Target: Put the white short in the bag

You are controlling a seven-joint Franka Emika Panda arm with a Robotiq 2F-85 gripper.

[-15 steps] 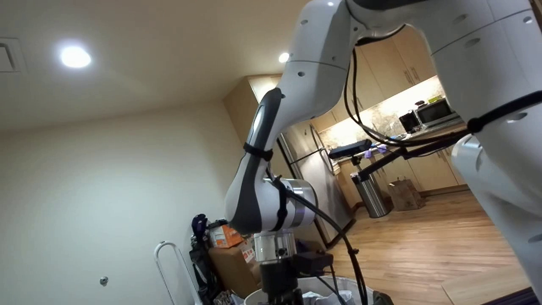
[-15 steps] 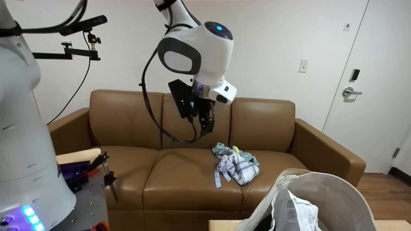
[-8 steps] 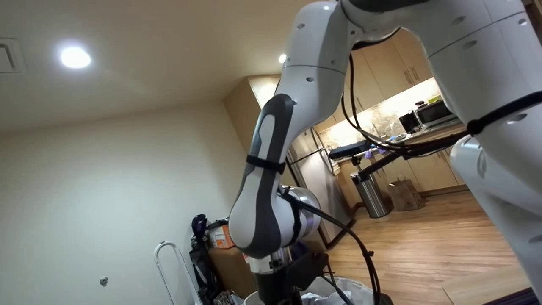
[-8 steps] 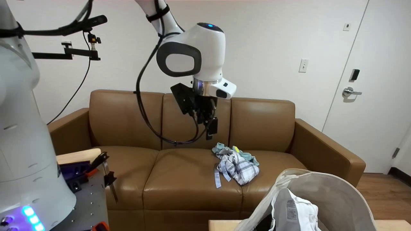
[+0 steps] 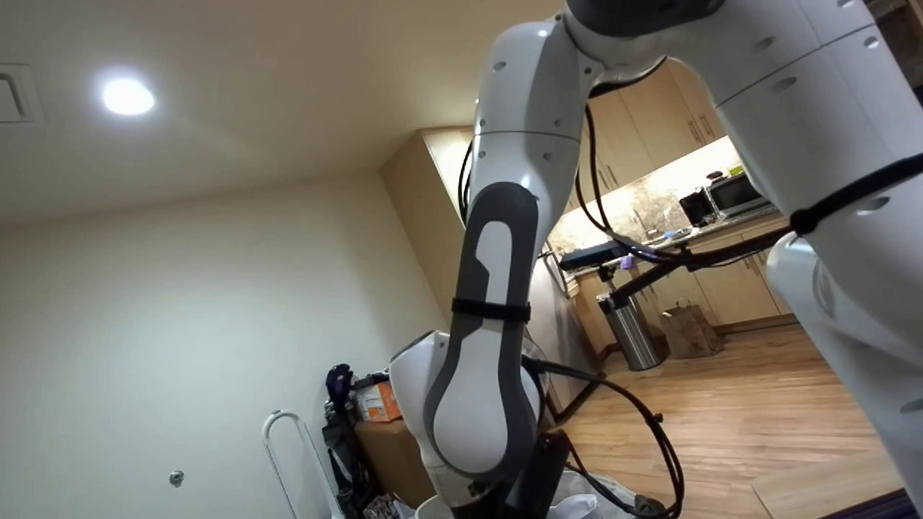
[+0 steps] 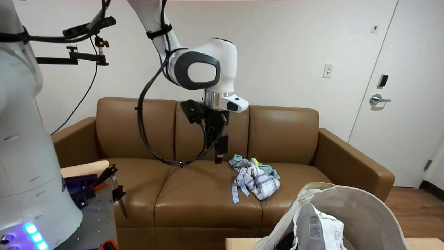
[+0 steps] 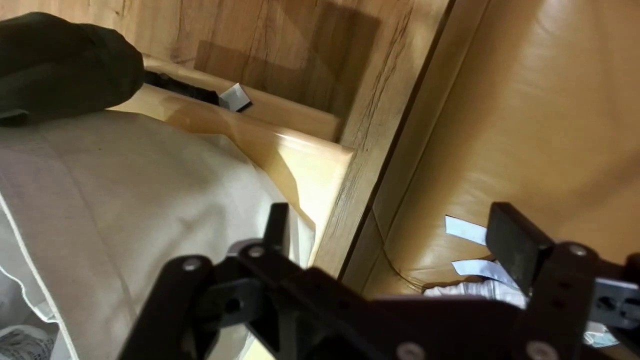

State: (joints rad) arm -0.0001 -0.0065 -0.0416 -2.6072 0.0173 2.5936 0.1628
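Note:
The white shorts [image 6: 262, 182] with a dark plaid pattern lie crumpled on the brown couch in an exterior view. Their pale straps hang toward the seat edge. In the wrist view the shorts [image 7: 472, 290] are mostly hidden behind the gripper. The beige bag [image 6: 360, 205] stands open at the front right, holding white cloth; its outer side shows in the wrist view [image 7: 165, 190]. My gripper [image 6: 220, 156] points down above the couch, left of the shorts and apart from them. In the wrist view its fingers [image 7: 393, 220] are wide open with nothing between them.
A teal cloth [image 6: 272, 170] lies against the shorts. The bag stands on a light wooden surface [image 6: 242, 243] in front of the couch [image 6: 204, 194]. A dark green item [image 7: 65, 70] lies by the bag. Cables [image 6: 140, 111] loop beside the arm.
My gripper has moved down toward the couch, and the wrist has tilted to point more straight down. It shifted slightly left in the last half second. The shorts and bag have not moved.

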